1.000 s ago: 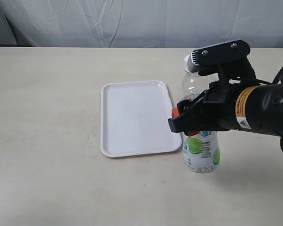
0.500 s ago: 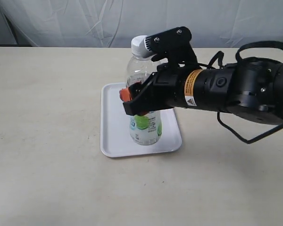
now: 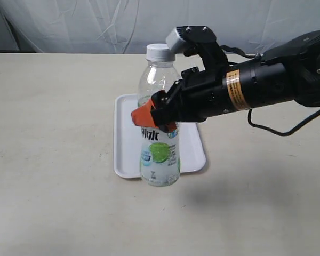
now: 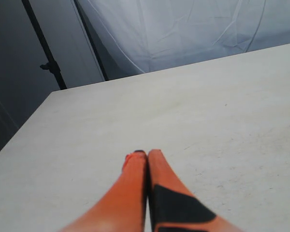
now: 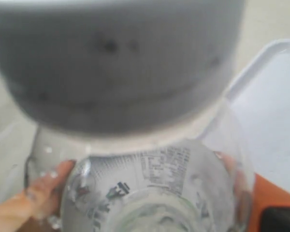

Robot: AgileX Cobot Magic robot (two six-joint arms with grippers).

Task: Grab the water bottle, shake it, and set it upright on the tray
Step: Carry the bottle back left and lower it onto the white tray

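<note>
The clear water bottle [image 3: 159,154], white cap up and green-circle label low, hangs upright in front of the white tray [image 3: 126,140]. My right gripper [image 3: 156,118] is shut on the bottle's middle, orange fingers on both sides. From the right wrist camera the cap fills the picture over the bottle [image 5: 150,188], orange fingers [image 5: 36,203] press either side, and a corner of the tray [image 5: 275,121] shows beyond. Whether the bottle's base touches the tray or hangs above it I cannot tell. My left gripper [image 4: 146,153] is shut on nothing, over bare table.
A beige table [image 3: 53,106] carries the tray. A white cloth backdrop [image 3: 96,24] runs along the far edge. The right arm's black body [image 3: 266,85] reaches in from the right, above the table.
The right gripper has carried the bottle leftward from beside the tray's right edge to over the tray, then toward its near edge. The bottle stays upright in the grip.
</note>
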